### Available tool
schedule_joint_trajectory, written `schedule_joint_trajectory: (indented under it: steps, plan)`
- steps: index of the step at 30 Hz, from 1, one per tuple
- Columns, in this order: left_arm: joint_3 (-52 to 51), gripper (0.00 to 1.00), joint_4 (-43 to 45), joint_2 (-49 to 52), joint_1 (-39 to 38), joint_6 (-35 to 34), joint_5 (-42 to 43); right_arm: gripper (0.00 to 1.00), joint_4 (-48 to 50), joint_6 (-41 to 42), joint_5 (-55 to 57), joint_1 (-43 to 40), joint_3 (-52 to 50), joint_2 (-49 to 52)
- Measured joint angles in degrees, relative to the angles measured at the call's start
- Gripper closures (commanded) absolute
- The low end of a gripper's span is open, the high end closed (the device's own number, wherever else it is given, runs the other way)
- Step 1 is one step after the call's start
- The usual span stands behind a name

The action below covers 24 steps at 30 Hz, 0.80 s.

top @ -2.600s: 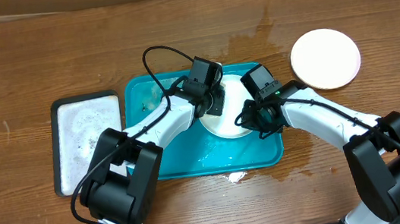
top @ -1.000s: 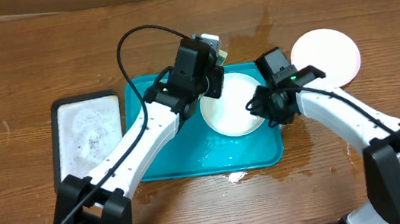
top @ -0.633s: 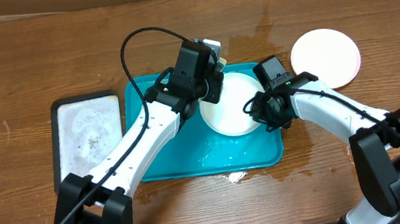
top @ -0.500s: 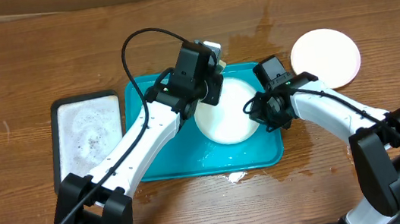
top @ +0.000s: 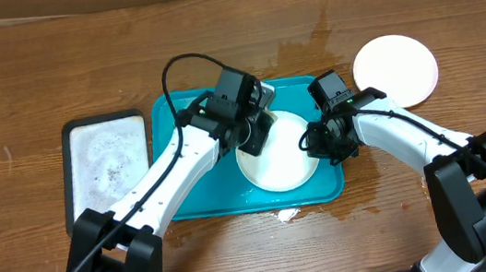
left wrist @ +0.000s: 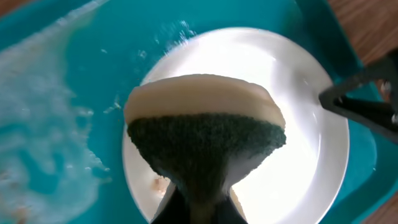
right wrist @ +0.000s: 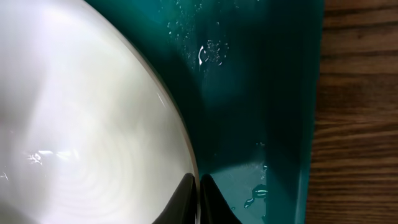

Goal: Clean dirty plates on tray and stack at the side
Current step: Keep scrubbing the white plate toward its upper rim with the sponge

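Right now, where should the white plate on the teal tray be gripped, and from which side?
Its thin right rim, from the right: the shallow white plate in the tray offers only its edge to pinch, and the sponge in the left gripper hangs over its left side.

The tray (top: 203, 192) is a teal rectangular plastic unit with rounded corners and a raised rim. It lies flat at the middle of the table, long sides running left to right. Its floor is wet, with soapy foam on the left part and droplets by the right rim.

One white plate (top: 279, 164) lies in the right half of the tray, toward the near right corner. It is round, shallow and glossy, with a small brown smear (left wrist: 160, 182) inside. Its right rim sits between the closed fingers of the right tool (right wrist: 198, 190).

A second pale plate (top: 395, 71) rests flat on the table, beyond the tray's far right corner and apart from it.
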Motion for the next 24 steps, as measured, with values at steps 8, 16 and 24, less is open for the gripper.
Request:
schedule_joint_trajectory:
  steps: [8,16,24]
  plan:
    - [-6.1,0.96,5.7,2.4,0.0,-0.6,1.9,0.96,0.0,-1.6,-0.1,0.0,0.0,0.0]
    - [-10.5,0.95,12.9,2.4,-0.5,-2.0,2.3,0.96,0.4,-2.0,-0.5,0.0,0.0,0.0]
    - [-14.1,0.96,17.1,2.4,-1.2,-2.1,2.1,0.96,0.5,-2.0,-0.6,0.0,0.0,0.0]
